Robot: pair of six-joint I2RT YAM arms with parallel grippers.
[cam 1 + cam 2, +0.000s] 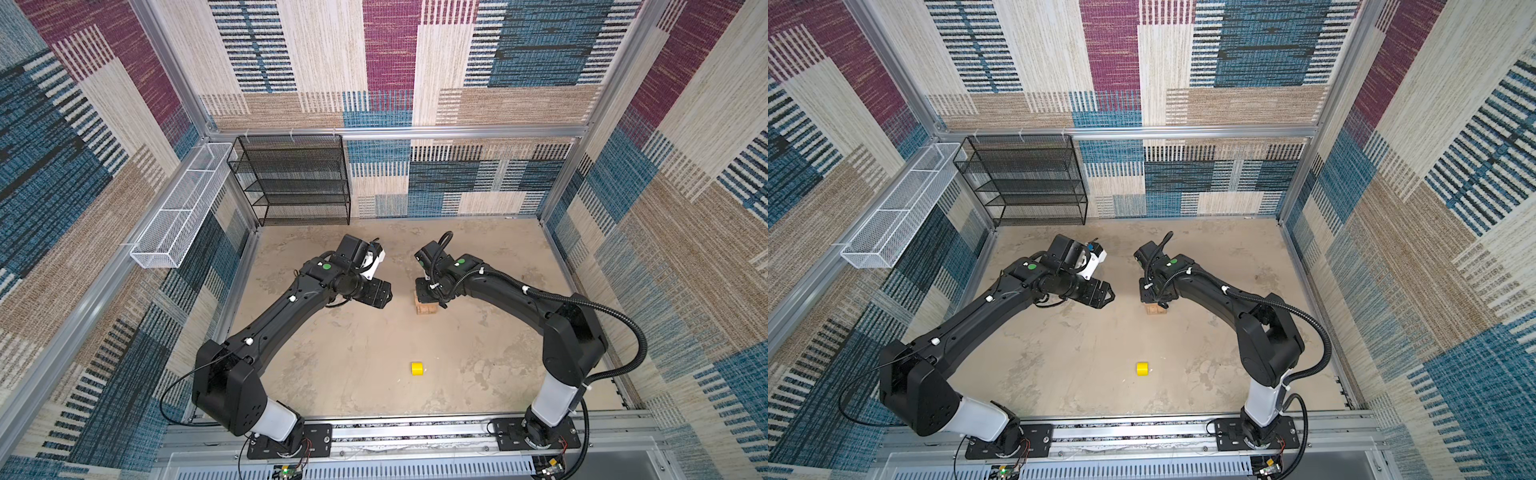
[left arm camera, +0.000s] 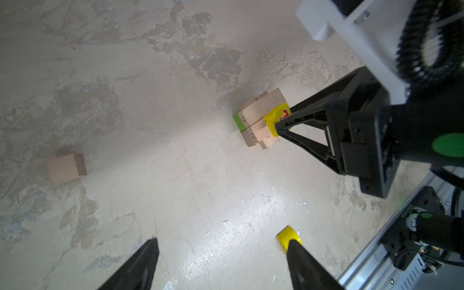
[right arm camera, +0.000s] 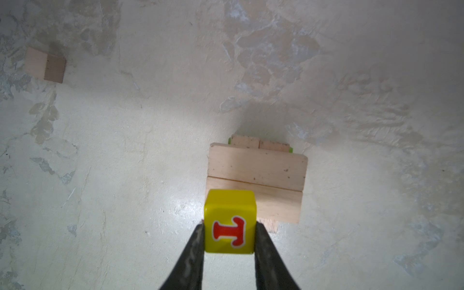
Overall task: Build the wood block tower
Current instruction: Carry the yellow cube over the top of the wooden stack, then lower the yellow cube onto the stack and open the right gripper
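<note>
The tower (image 1: 426, 308) stands on the table (image 1: 353, 340) in a top view, tan, partly hidden under the right gripper (image 1: 431, 296). Left wrist view: crosswise tan planks (image 2: 261, 109) over a green brick (image 2: 236, 122); left gripper (image 2: 223, 248) gapes empty. Right wrist view: right gripper clamps a red-lettered yellow cube (image 3: 229, 221) over the top planks.

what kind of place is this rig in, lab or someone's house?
Likely a robot test cell, not a house: aluminium frame lined with carpet, left arm and right arm bolted to a front rail, mesh rack at the back.
</note>
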